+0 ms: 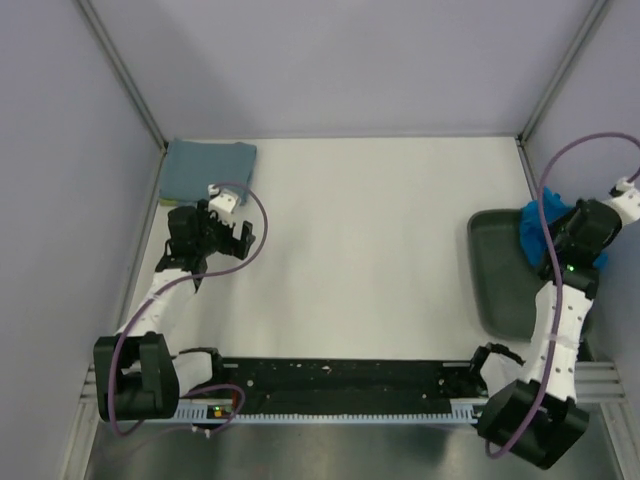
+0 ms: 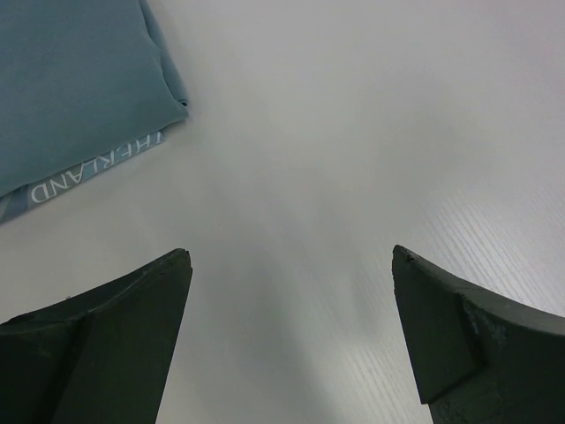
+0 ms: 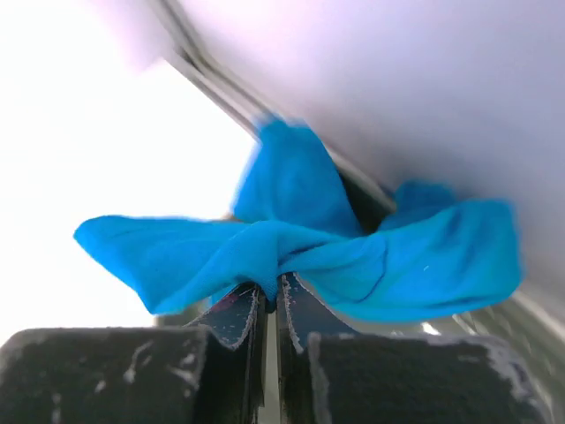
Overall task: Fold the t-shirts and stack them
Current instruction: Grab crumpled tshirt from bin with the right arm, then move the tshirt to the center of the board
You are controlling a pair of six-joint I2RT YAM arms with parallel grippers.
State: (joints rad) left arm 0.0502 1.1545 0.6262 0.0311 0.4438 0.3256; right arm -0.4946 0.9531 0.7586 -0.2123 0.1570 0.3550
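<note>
A dusty grey-blue t-shirt (image 1: 208, 167) lies in a square fold at the table's far left corner; its corner shows in the left wrist view (image 2: 71, 97). My left gripper (image 1: 222, 238) is open and empty over bare table, just in front of that shirt (image 2: 291, 265). A bright cobalt blue t-shirt (image 1: 538, 228) is bunched at the far right over the dark green tray (image 1: 495, 270). My right gripper (image 3: 272, 296) is shut on a pinch of the blue shirt (image 3: 300, 247), which hangs lifted from the jaws.
Grey walls close in on the left, back and right. The tray sits at the table's right edge. The arm bases and a black rail (image 1: 330, 385) run along the near edge.
</note>
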